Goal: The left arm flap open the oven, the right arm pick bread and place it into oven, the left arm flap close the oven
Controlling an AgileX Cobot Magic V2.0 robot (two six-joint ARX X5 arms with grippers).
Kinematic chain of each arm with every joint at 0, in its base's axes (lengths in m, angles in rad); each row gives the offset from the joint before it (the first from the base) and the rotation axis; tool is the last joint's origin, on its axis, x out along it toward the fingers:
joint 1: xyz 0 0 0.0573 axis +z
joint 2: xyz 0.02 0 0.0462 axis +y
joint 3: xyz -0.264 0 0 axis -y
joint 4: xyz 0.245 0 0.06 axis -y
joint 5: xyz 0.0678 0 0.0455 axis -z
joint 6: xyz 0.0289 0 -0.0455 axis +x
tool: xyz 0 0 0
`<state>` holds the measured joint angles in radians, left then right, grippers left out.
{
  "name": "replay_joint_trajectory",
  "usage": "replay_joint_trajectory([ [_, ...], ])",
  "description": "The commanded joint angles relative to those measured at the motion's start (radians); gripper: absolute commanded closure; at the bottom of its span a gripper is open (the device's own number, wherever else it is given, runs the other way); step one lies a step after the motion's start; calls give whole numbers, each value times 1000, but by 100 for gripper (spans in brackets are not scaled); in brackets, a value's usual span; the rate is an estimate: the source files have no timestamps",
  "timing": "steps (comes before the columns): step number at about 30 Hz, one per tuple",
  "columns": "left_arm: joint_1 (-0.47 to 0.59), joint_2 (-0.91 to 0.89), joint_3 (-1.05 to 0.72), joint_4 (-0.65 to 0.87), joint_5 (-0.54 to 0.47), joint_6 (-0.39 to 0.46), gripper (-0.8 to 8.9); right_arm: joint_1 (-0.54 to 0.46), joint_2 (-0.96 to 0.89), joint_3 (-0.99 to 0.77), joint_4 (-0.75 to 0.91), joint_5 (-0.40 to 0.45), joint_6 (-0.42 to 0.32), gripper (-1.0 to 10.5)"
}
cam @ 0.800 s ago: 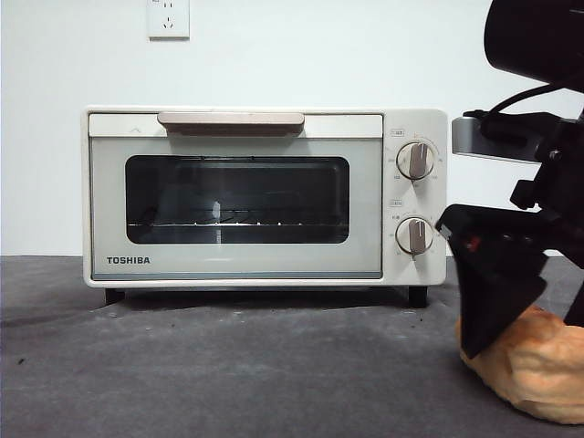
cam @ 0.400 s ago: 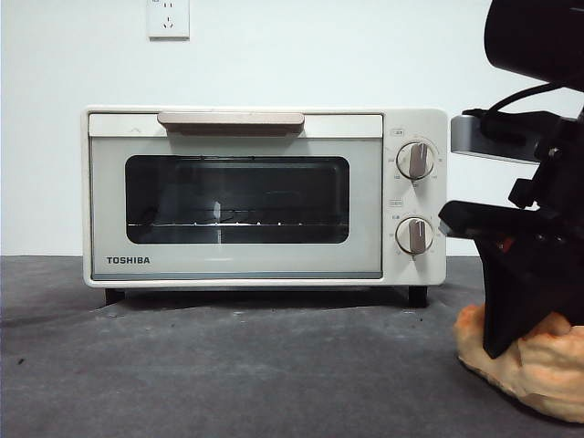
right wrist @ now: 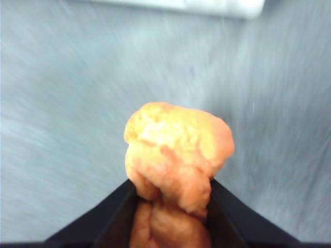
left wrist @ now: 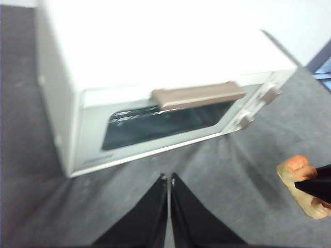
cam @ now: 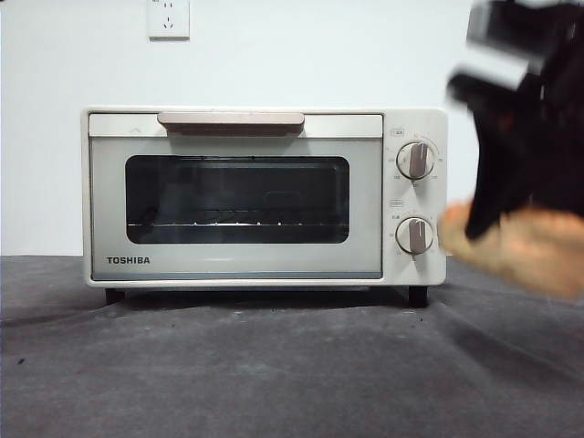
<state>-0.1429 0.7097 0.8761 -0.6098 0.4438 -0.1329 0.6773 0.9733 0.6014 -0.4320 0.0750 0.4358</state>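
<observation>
Grey table (cam: pixel 228 365), closed oven (cam: pixel 237 196). Right gripper (right wrist: pixel 173 199) clamps bread (right wrist: pixel 176 150) aloft beside its knobs; left gripper (left wrist: pixel 169 181), jaws pressed together, hovers before its door.

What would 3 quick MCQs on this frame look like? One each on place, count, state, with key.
1. Where is the bread?
A. on the oven rack
B. lifted off the table, right of the oven
C. on top of the oven

2. How many round knobs on the oven front?
A. one
B. two
C. four

3. The oven door is:
A. shut
B. folded fully down
C. removed

Key: B, the right gripper clamps the bread in the air; B, two show, one above the other; A, the door sits flush, handle up.
</observation>
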Motion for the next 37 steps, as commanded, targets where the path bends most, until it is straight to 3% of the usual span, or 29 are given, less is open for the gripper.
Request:
replay_joint_trajectory([
  [1,-41,52,27,68,-4,-42,797,9,-42,52,-37,0,-31,787],
  [13,-211,352,167,241,-131,-38,797,9,-167,197,-166,0,-59,787],
  [23,-301,583,311,249,-229,27,798,9,-258,233,-210,0,-64,787],
  [37,-372,721,341,291,-272,63,798,9,-298,233,-231,3,-78,787],
])
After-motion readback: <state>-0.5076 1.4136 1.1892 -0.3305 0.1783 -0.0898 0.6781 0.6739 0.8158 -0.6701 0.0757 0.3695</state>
